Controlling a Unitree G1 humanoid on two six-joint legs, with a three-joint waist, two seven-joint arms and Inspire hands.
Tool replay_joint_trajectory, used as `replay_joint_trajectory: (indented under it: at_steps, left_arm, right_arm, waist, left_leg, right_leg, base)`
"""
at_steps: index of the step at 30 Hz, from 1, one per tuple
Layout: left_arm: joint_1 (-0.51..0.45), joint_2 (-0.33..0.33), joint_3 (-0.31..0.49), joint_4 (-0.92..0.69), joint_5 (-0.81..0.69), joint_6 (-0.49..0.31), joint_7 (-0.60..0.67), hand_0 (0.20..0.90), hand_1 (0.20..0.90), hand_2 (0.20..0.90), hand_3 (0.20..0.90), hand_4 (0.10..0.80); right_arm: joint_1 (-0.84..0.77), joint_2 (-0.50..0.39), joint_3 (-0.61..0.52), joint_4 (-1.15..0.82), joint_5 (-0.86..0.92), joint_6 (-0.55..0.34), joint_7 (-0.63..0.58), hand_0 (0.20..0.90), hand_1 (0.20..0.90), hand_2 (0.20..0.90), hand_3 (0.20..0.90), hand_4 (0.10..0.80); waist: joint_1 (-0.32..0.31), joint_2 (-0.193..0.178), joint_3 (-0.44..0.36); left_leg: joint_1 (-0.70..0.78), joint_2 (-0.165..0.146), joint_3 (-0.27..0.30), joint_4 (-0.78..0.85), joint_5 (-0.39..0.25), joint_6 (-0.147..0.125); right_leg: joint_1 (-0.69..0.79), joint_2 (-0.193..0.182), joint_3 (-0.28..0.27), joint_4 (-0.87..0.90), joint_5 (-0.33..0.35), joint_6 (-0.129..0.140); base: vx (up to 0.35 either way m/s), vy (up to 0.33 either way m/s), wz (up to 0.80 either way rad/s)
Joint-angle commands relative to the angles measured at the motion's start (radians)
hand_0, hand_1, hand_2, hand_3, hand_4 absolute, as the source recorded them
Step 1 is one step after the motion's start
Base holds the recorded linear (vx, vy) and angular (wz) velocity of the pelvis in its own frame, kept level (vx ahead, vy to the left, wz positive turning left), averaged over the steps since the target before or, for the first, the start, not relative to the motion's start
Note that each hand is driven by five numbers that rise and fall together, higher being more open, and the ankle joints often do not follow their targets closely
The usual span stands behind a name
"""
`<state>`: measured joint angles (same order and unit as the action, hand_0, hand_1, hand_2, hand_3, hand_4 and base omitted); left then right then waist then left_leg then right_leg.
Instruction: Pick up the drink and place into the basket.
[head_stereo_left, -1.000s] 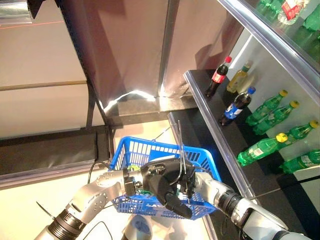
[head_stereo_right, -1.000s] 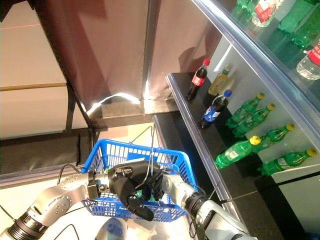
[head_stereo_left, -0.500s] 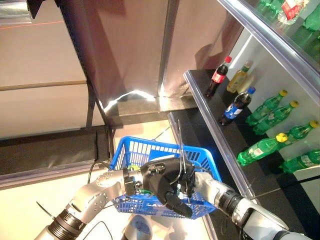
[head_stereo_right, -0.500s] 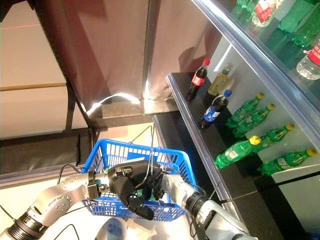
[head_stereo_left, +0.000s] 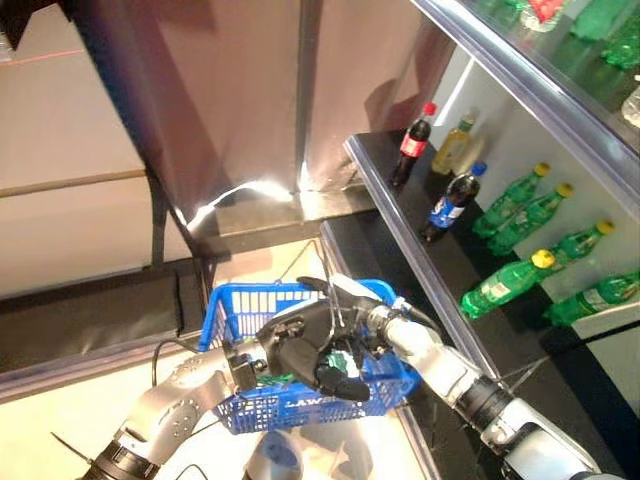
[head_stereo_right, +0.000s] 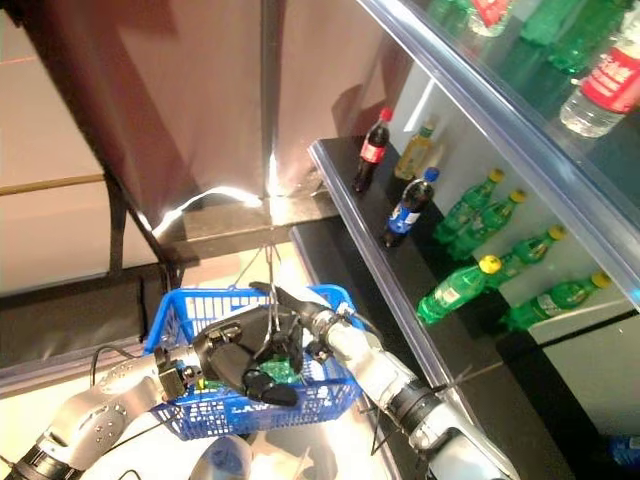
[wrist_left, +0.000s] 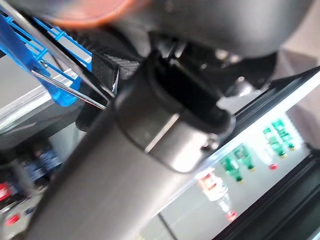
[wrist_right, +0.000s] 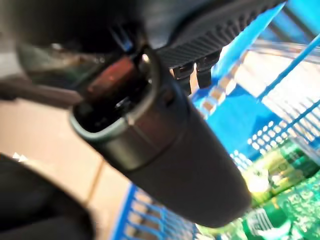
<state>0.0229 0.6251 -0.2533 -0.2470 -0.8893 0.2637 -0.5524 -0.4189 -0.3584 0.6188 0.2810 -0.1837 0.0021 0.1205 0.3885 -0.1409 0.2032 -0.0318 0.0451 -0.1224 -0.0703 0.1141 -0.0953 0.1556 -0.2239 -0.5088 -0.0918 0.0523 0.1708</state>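
Note:
A blue plastic basket (head_stereo_left: 288, 406) hangs in the air in front of me, with its wire handles (head_stereo_left: 331, 298) standing up. My left hand (head_stereo_left: 296, 352) is curled round those handles over the middle of the basket. My right hand (head_stereo_left: 352, 300) reaches in over the basket's right rim, and the one digit (wrist_right: 180, 155) shown in its wrist view is straight. Under it a green drink bottle (wrist_right: 280, 200) lies on the basket's floor, with nothing gripping it. Green also shows through the mesh (head_stereo_left: 346, 361).
A dark shelf (head_stereo_left: 398, 232) runs along the right. On it stand a cola bottle (head_stereo_left: 412, 145), a yellow bottle (head_stereo_left: 455, 146) and a blue-labelled bottle (head_stereo_left: 447, 205), with several green bottles (head_stereo_left: 512, 204) standing further along. More bottles sit on the glass shelf above.
The camera has shifted, so the shelf and basket sit further left. The right hand has risen at the basket's right rim. The left hand still holds the handles.

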Motion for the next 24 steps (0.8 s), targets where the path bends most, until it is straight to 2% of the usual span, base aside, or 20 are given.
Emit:
replay_joint_trajectory:
  at_steps: [1,10,24]
  left_arm:
    - [-0.149,-0.152,0.11,-0.203,-0.159,-0.301,-0.043,0.3,0.3,0.3,0.2,0.1]
    - [-0.119,-0.167,0.189,-0.148,-0.142,-0.357,0.052,0.3,0.3,0.3,0.2,0.1]
    - [-0.104,-0.187,0.245,-0.063,-0.094,-0.441,0.231,0.3,0.3,0.3,0.2,0.1]
  right_arm:
    - [-0.011,-0.068,-0.032,-0.089,0.062,-0.102,-0.061,0.9,0.9,0.9,0.9,0.8]
    - [0.055,-0.087,-0.104,-0.155,0.095,-0.146,-0.084,0.9,0.9,0.9,0.9,0.8]
    - [0.116,-0.089,-0.109,-0.172,0.124,-0.147,-0.076,0.9,0.9,0.9,0.9,0.8]
  waist:
    - [-0.013,0.064,-0.16]
    - [-0.049,0.071,-0.169]
    - [-0.084,0.069,-0.177]
  left_leg:
    - [0.008,-0.035,-0.018,-0.017,0.006,0.028]
    - [0.013,-0.027,0.02,-0.017,0.004,0.03]
    - [0.024,-0.017,0.054,-0.017,-0.005,0.028]
  right_leg:
    - [0.045,0.02,-0.013,0.005,0.005,-0.017]
    - [0.037,0.011,0.003,0.005,0.006,-0.012]
    - [0.025,0.012,0.034,0.005,0.005,-0.011]
  base:
    - [-0.021,0.002,-0.07]
    - [-0.037,-0.002,-0.07]
    - [-0.024,-0.014,-0.05]
